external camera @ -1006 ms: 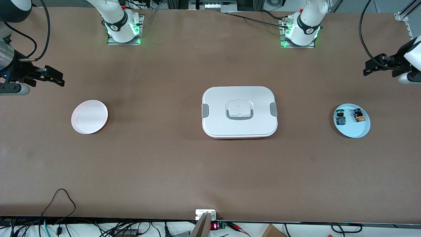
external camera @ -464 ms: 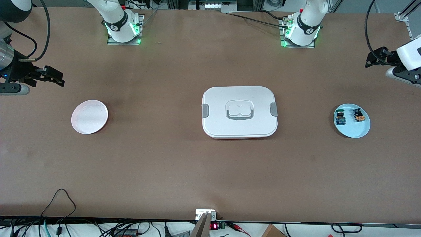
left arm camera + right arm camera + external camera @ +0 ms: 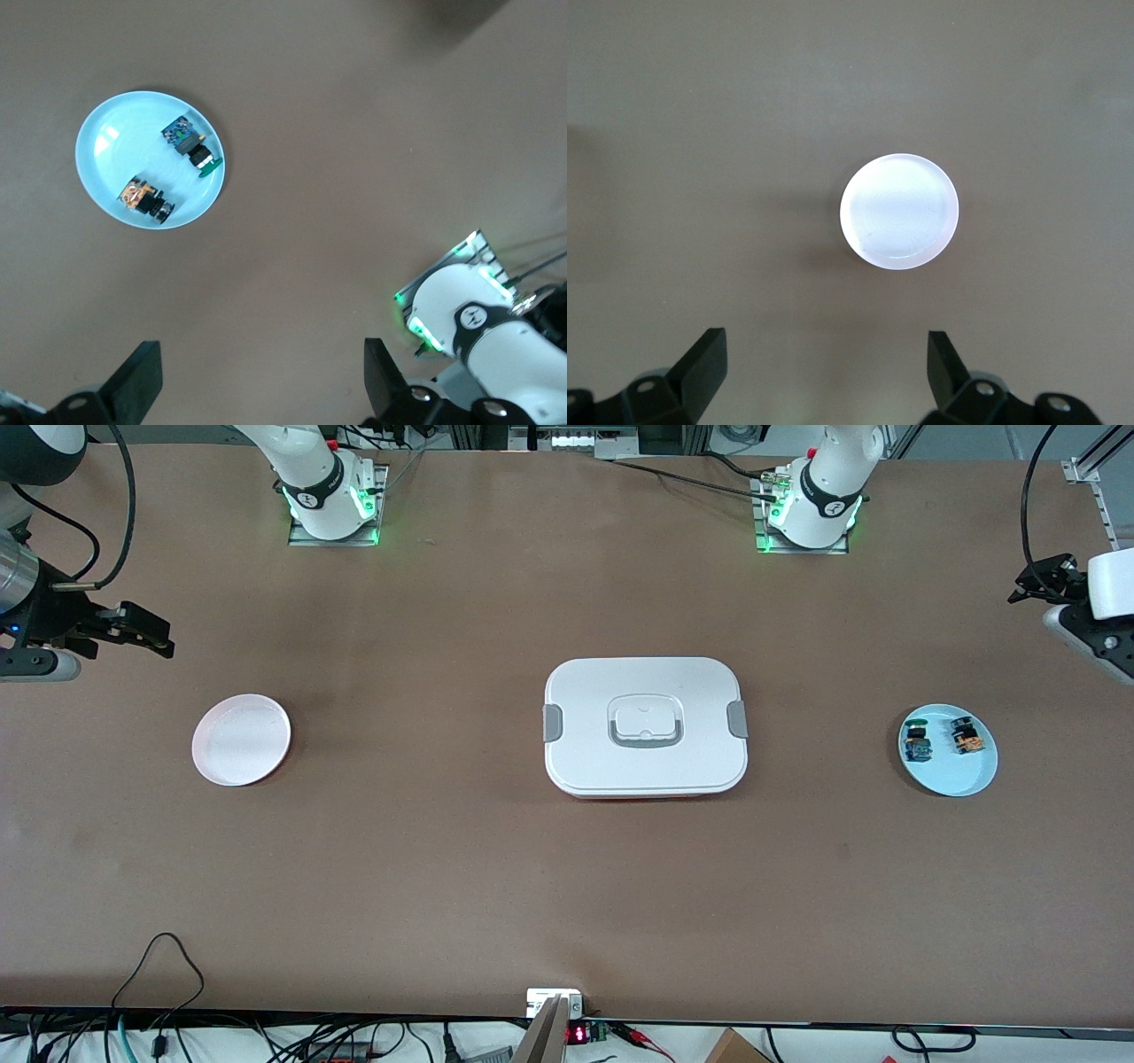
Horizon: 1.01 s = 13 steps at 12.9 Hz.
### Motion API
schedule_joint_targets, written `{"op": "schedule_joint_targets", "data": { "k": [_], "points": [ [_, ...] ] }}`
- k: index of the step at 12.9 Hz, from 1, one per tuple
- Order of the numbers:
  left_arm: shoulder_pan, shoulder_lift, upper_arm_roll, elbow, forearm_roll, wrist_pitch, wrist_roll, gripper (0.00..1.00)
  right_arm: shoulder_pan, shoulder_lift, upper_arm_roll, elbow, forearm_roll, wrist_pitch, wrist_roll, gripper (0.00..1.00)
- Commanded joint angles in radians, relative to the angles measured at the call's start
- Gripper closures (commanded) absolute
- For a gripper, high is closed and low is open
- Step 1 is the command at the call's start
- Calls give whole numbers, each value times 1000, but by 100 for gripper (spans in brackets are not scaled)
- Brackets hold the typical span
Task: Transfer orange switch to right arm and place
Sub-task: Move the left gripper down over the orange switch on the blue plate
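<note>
— Left gripper [image 3: 1036, 580]?
— Fingers spread, nothing held, up over the table's edge at the left arm's end. Right gripper [image 3: 142, 631] likewise released; that arm waits near the white plate [image 3: 241, 740].
— Between them?
— White lidded box [image 3: 645, 726], mid-table.
— Orange switch [image 3: 966, 737]?
— Lying on the pale blue plate [image 3: 961, 778], beside the green-capped switch [image 3: 917, 743].

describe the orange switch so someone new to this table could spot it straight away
Find the light blue plate toward the left arm's end of the table, well apart from the big white lidded box. Two tiny parts lie on it; the orange switch is black with an orange block, while its neighbour, the green-capped switch, has a blue body.
</note>
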Motion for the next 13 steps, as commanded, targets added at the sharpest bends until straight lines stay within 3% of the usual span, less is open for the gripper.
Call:
{"op": "schedule_joint_targets", "data": {
  "k": [1, 7, 13],
  "points": [
    [63, 7, -5, -95, 21, 96, 238, 0, -1, -8, 5, -1, -5, 4, -2, 0],
    [177, 83, -5, -267, 21, 448, 749, 0, -1, -10, 5, -3, -4, 3, -2, 0],
    [220, 261, -5, -300, 21, 754, 854, 0, -6, -7, 5, -3, -4, 6, -2, 0]
  ]
}}
